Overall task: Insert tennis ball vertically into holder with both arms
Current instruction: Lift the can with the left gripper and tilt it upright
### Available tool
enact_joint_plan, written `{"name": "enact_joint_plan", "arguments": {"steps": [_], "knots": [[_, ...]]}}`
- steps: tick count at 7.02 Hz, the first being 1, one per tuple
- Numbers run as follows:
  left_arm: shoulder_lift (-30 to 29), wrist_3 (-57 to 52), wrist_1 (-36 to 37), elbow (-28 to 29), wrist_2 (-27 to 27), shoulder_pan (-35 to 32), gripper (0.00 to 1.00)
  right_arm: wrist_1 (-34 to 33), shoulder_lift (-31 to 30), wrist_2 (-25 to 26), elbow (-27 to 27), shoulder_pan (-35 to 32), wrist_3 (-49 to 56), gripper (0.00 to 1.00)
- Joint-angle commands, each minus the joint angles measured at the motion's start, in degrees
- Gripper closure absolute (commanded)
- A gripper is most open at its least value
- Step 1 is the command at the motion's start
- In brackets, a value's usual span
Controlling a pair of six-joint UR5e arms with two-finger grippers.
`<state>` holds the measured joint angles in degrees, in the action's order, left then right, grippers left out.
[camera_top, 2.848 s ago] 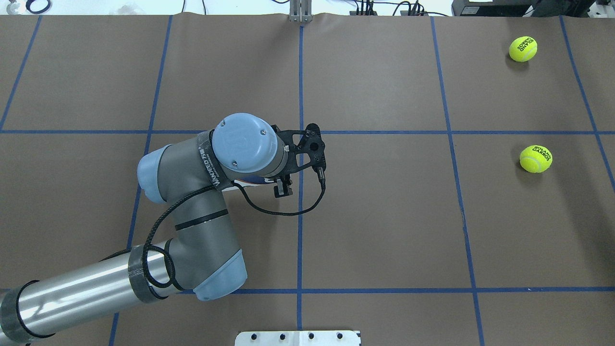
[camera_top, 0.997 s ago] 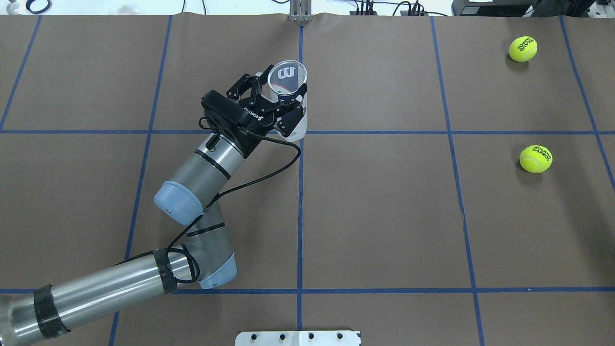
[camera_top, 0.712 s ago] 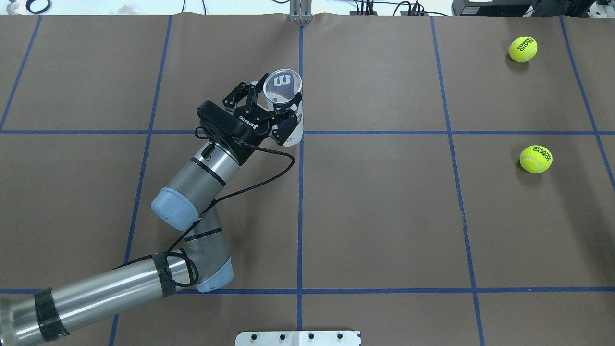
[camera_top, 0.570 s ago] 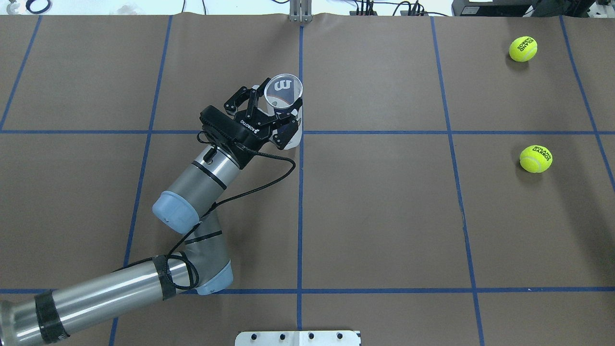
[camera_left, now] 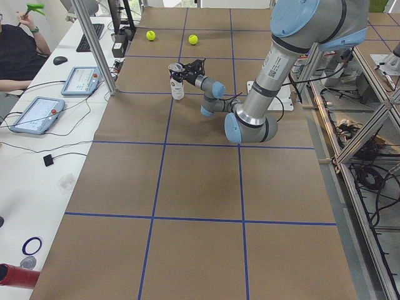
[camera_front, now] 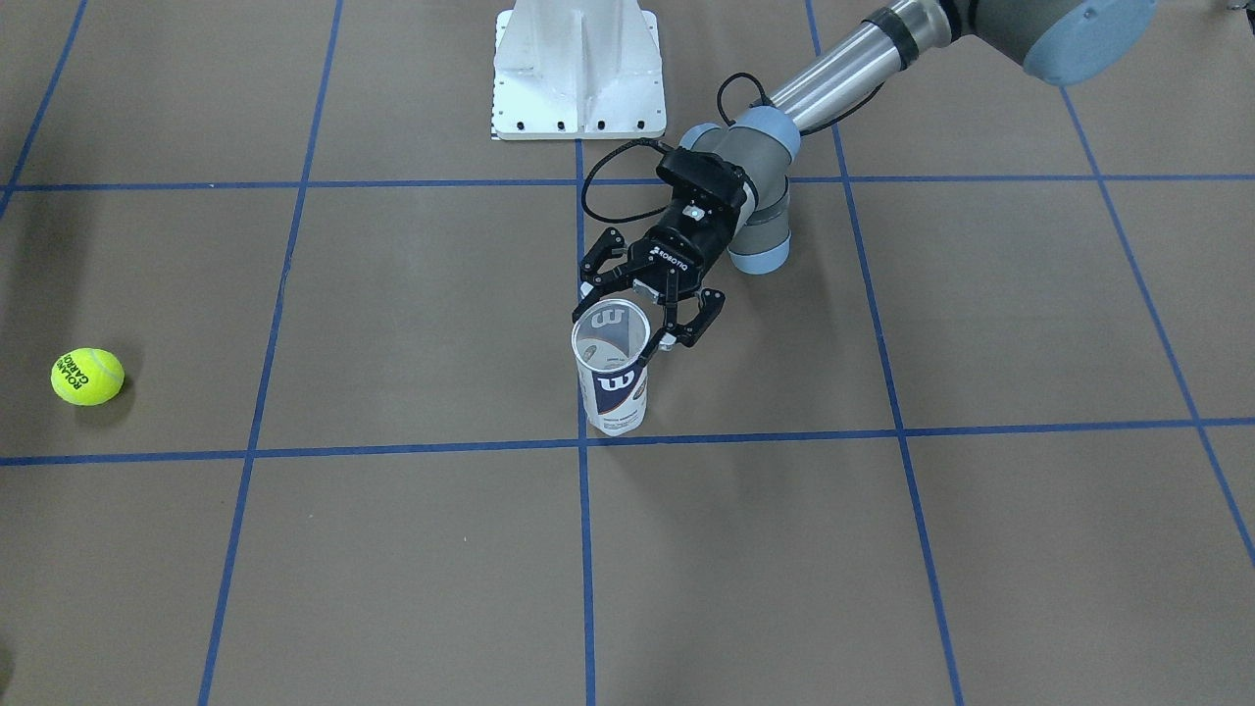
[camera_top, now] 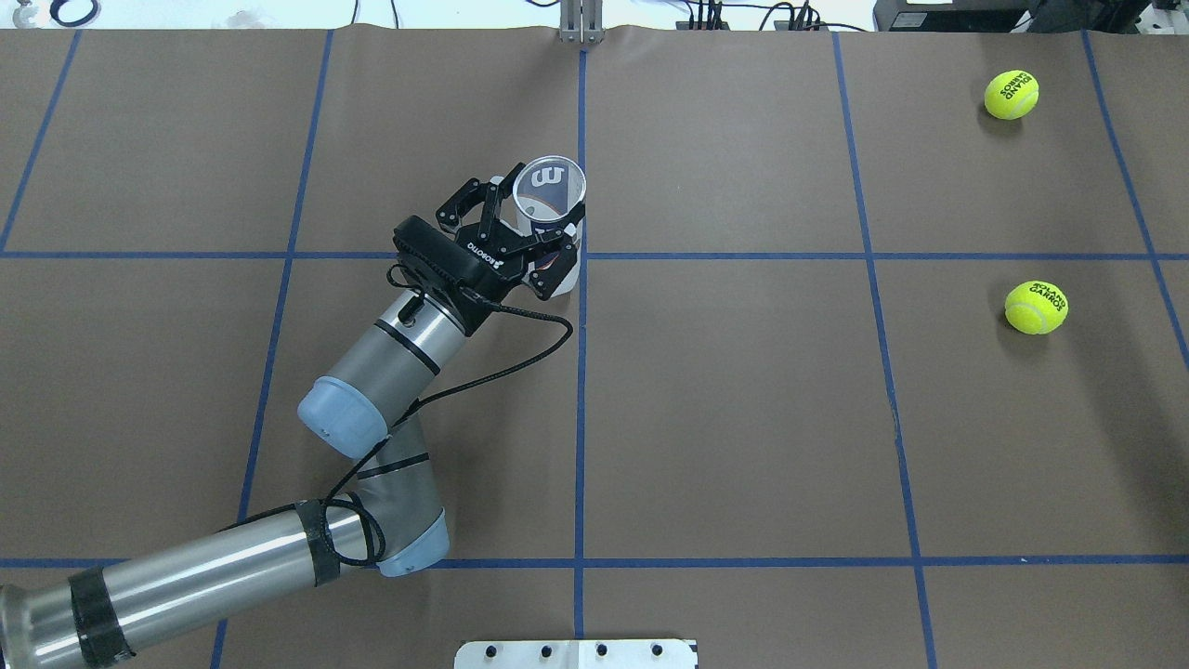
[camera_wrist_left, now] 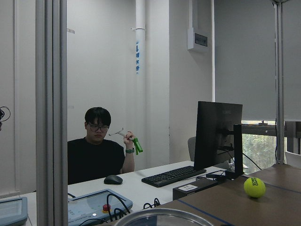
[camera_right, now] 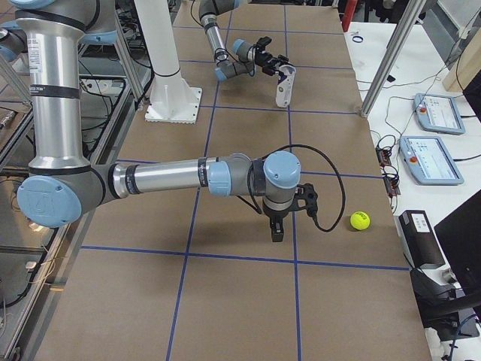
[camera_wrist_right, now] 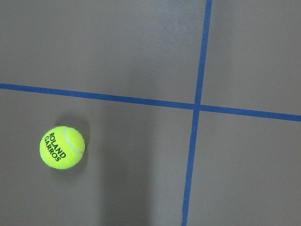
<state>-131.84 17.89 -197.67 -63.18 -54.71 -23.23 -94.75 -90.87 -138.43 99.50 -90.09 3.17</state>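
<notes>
The holder, a clear can with a "W" label, stands about upright near the table's centre line, mouth up; it also shows in the front view. My left gripper is shut on it just under the rim, one finger on each side. Its rim fills the bottom of the left wrist view. Two tennis balls lie far to the right. My right gripper points down near a ball; it is open. The right wrist view shows a ball on the table.
The white pedestal stands at the robot's edge of the table. An operator sits at a side table with tablets beyond the table's far edge. Blue tape lines grid the brown surface.
The left arm has brought the holder from lying beneath its wrist to upright, and over the last second moved it slightly toward the robot. The balls have not moved.
</notes>
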Motion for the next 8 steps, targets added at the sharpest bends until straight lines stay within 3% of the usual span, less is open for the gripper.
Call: {"name": "enact_joint_plan", "arguments": {"steps": [1, 3, 5, 8], "knots": [[0.0, -1.0, 0.0, 0.0, 0.0, 0.0, 0.18, 0.0, 0.1, 0.0, 0.0, 0.0, 0.0, 0.00], [0.0, -1.8, -0.2, -0.3, 0.0, -0.1, 0.02, 0.0, 0.3, 0.0, 0.0, 0.0, 0.0, 0.00], [-0.1, -2.4, -0.1, -0.7, 0.0, -0.2, 0.01, 0.0, 0.5, 0.0, 0.1, 0.0, 0.0, 0.00], [0.1, -5.0, 3.3, -8.1, -0.1, -3.1, 0.01, 0.1, 0.6, 0.0, 0.3, 0.0, 0.0, 0.00]]}}
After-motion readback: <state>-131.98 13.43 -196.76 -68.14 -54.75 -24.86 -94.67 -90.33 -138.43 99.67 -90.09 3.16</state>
